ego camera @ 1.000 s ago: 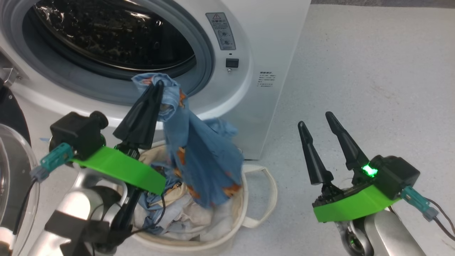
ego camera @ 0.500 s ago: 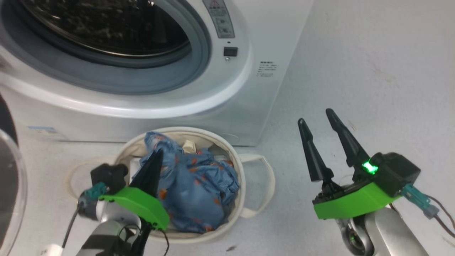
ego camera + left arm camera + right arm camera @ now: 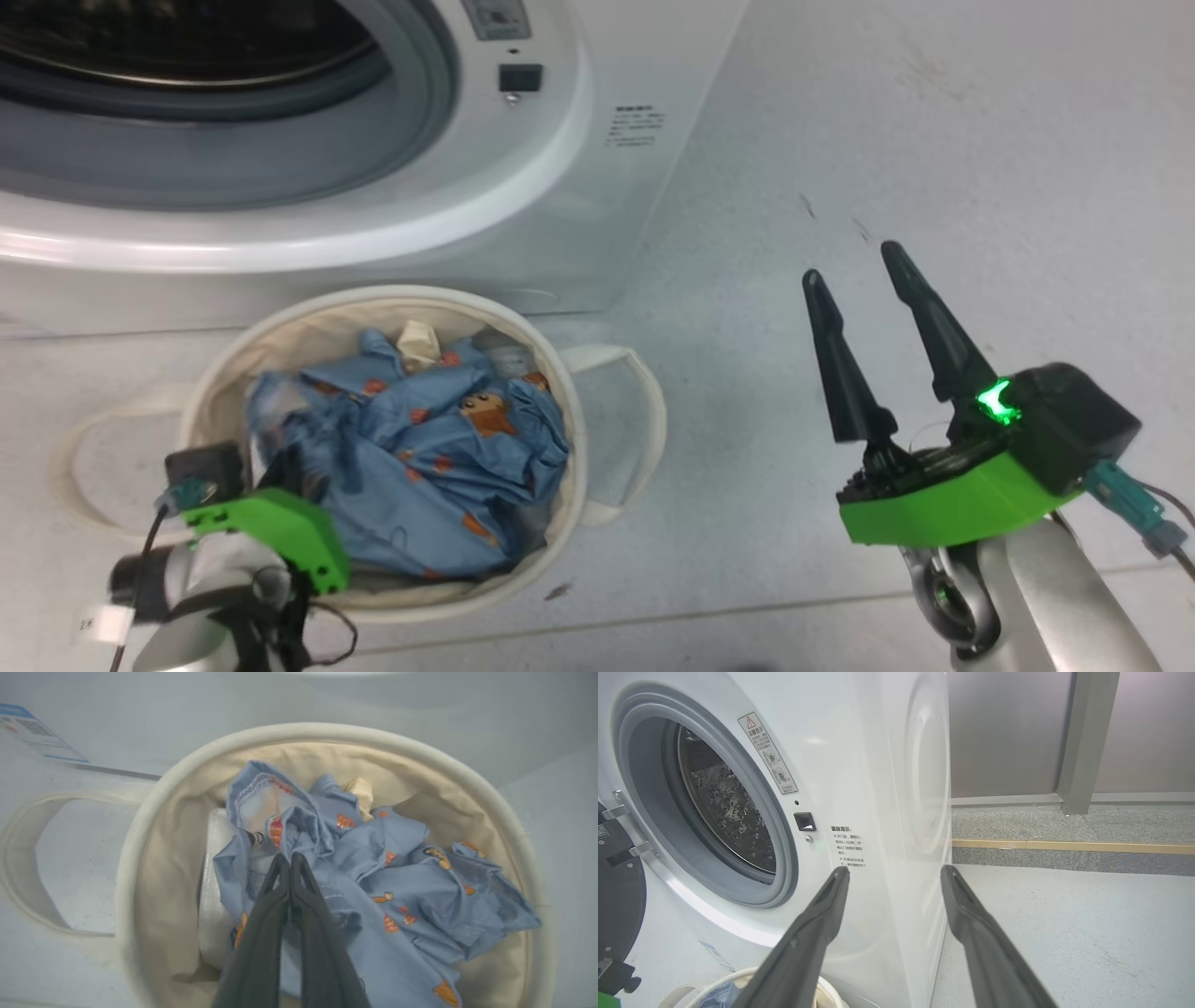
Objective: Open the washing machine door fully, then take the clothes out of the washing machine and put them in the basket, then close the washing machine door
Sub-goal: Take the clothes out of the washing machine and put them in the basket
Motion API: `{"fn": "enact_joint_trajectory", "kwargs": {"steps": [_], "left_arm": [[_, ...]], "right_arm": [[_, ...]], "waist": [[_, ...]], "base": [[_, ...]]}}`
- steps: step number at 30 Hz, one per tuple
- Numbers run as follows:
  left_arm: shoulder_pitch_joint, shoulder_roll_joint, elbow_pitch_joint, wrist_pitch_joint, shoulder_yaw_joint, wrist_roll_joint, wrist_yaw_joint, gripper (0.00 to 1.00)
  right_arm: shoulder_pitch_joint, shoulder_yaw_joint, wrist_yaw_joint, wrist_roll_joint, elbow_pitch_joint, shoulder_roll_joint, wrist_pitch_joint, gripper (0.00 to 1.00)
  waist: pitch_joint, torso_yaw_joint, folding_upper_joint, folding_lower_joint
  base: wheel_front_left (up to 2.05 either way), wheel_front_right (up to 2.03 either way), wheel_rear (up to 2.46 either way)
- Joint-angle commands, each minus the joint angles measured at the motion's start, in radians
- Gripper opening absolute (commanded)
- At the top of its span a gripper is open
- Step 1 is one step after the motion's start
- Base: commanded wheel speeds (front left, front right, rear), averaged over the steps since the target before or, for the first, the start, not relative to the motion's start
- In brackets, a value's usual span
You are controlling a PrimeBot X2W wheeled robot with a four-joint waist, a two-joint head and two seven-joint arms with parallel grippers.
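The washing machine [image 3: 560, 187] stands white and big at the back, its round opening uncovered, and in the right wrist view the steel drum shines inside the grey ring. The washing machine door [image 3: 619, 905] is swung out to the side, only its black edge visible beside the hinge. On the grey floor [image 3: 934, 140], directly in front of the machine, sits the basket [image 3: 392, 297], a cream soft tub with a loop handle on each side. The clothes [image 3: 420, 457] lie crumpled inside the basket, light blue with small orange animals, and a plain white piece [image 3: 212, 882] is under them at one side. The left gripper [image 3: 289, 858] reaches down into the basket with its two dark fingers pressed together, pinching a fold of the blue fabric. The right gripper [image 3: 851, 261] hangs above bare floor, well apart from the basket, its fingers spread and holding nothing.
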Motion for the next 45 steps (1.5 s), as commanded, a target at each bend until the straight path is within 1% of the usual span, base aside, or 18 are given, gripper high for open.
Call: {"fn": "enact_joint_trajectory", "kwargs": {"steps": [1,2,4,7,8,12,16,21,25,30,33,34,37,40,45], "left_arm": [[-0.024,0.029,0.014,-0.015,0.03,0.004,0.014,0.41],[-0.033,0.028,0.036,-0.016,0.033,0.003,0.017,1.0],[-0.046,0.021,0.061,-0.018,0.038,-0.004,0.009,1.0],[-0.051,0.006,0.077,-0.02,0.039,-0.014,-0.033,1.0],[-0.052,0.006,0.078,-0.02,0.037,-0.012,-0.041,1.0],[-0.047,0.005,0.027,-0.021,0.035,0.01,-0.053,1.0],[-0.005,0.009,-0.098,-0.022,0.048,0.049,-0.055,1.0],[0.067,0.005,-0.29,-0.022,0.074,0.11,-0.057,1.0],[0.136,0.002,-0.474,-0.022,0.087,0.146,-0.081,1.0],[0.23,0.033,-0.704,-0.022,0.102,0.173,-0.097,1.0],[0.293,0.054,-0.816,-0.022,0.114,0.145,-0.102,1.0],[0.293,0.054,-0.816,-0.022,0.114,0.145,-0.102,1.0],[0.339,0.095,-0.909,-0.02,0.111,0.126,-0.104,1.0],[0.376,0.125,-0.973,-0.004,0.123,0.111,-0.102,1.0],[0.421,0.136,-1.02,0.02,0.132,0.096,-0.086,1.0]], "right_arm": [[-0.013,0.006,0.004,-0.006,-0.038,0.003,-0.005,1.0],[-0.013,0.003,0.004,-0.007,-0.039,0.004,-0.005,1.0],[-0.012,-0.003,0.004,-0.008,-0.035,0.004,-0.005,1.0],[-0.015,0.006,0.004,-0.005,-0.026,0.007,-0.005,1.0],[-0.017,0.012,0.004,-0.003,-0.023,0.008,-0.005,1.0],[-0.02,0.029,0.004,0.002,-0.011,0.004,-0.005,1.0],[-0.014,0.038,0.004,0.009,0.002,0.001,-0.005,1.0],[0.003,0.055,0.004,0.022,0.035,-0.008,-0.005,1.0],[0.013,0.065,0.004,0.034,0.056,-0.011,-0.005,1.0],[0.023,0.077,0.004,0.046,0.078,-0.003,-0.005,1.0],[0.026,0.089,0.004,0.051,0.088,0.007,-0.005,1.0],[0.026,0.089,0.004,0.051,0.088,0.007,-0.005,1.0],[0.029,0.095,0.004,0.051,0.097,0.013,-0.005,1.0],[0.031,0.096,0.004,0.048,0.105,0.018,-0.005,1.0],[0.034,0.096,0.004,0.042,0.12,0.02,-0.005,1.0]], "waist": [[0.024,-0.021,0.0,0.0],[0.025,-0.02,0.0,0.0],[0.022,-0.01,0.0,0.0],[0.003,0.01,0.0,0.0],[-0.006,0.018,0.0,0.0],[-0.039,0.061,0.0,0.0],[-0.08,0.105,0.0,0.0],[-0.14,0.166,0.0,0.0],[-0.188,0.207,0.0,0.0],[-0.236,0.234,0.0,0.0],[-0.264,0.241,0.0,0.0],[-0.264,0.241,0.0,0.0],[-0.288,0.247,0.0,0.0],[-0.305,0.251,0.0,0.0],[-0.315,0.256,0.0,0.0]], "base": [[0.0,0.0,0.0],[0.0,0.0,0.0],[0.0,0.0,0.0],[0.0,0.0,0.0],[0.0,0.0,0.0],[0.0,0.0,0.0],[0.0,0.0,0.0],[0.0,0.0,0.0],[0.0,0.0,0.0],[0.0,0.0,0.0],[0.0,0.0,0.0],[0.0,0.0,0.0],[0.0,0.0,0.0],[0.0,0.0,0.0],[0.0,0.0,0.0]]}}
